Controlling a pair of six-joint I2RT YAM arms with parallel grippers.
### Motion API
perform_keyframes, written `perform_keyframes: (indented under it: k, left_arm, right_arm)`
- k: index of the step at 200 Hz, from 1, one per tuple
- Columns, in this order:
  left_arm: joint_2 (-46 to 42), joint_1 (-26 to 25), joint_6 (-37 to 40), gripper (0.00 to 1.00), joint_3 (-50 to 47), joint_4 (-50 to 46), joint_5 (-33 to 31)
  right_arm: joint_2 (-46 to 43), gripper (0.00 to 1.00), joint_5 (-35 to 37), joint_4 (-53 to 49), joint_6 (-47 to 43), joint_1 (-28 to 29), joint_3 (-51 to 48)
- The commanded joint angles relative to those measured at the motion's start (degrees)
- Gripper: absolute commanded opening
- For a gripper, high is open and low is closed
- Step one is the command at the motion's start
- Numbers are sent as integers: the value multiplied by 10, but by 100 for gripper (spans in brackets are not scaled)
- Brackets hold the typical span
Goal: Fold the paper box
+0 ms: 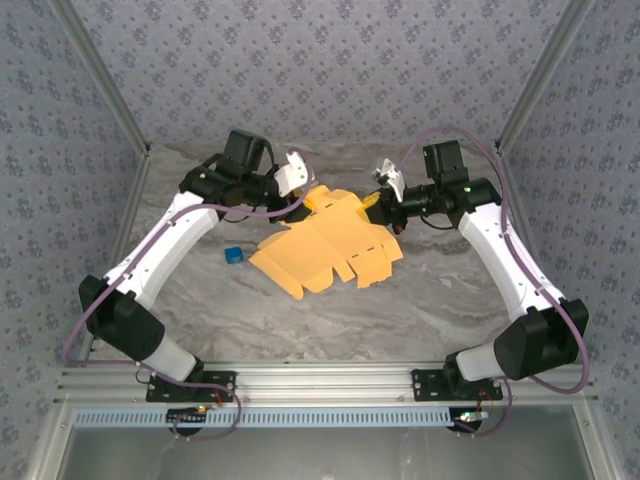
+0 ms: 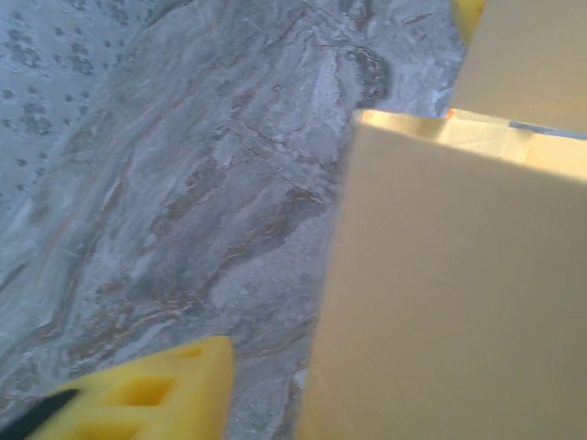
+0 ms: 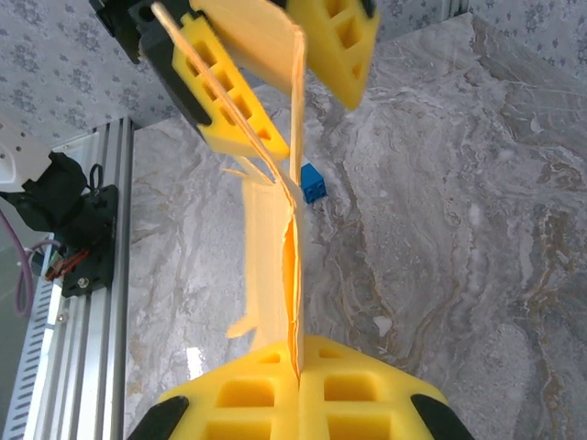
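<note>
The right gripper (image 3: pixel 298 383) is clamped on one edge of the paper box (image 1: pixel 325 250), a flat orange-yellow die-cut cardboard sheet. The left gripper (image 1: pixel 302 203) straddles the opposite edge with its yellow fingers (image 3: pixel 225 101); I cannot tell whether they pinch it. Bare grey marbled tabletop (image 1: pixel 420 310) lies open beneath both grippers. A small blue cube (image 1: pixel 234 257) sits near the sheet's corner on the left gripper's side. The sheet reaches well past the grippers toward the near side, and its tabs point toward the arm bases.

The counter (image 1: pixel 300 330) has a grey marble-look surface with darker veins, evenly and brightly lit, with a faint sheen. Walls (image 1: pixel 330 70) behind it and on both sides are papered in pale blue-grey with a small repeating floral print. Slanted aluminium posts (image 1: pixel 105 85) rise at the far corners. A slotted aluminium rail (image 1: pixel 330 378) runs along the near edge, with a pale slotted strip (image 1: pixel 330 416) just below it.
</note>
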Motion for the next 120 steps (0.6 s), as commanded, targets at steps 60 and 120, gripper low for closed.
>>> perform_keyframes:
  k: [60,120]
  left_arm:
    - [-7,4,13,3,6,-36,65]
    - [-41,12,14,0,-11,-39,72]
  right_arm:
    - [0,11,87,0,-10,18,24]
    - [-2,41,82,-8,-33,15,18]
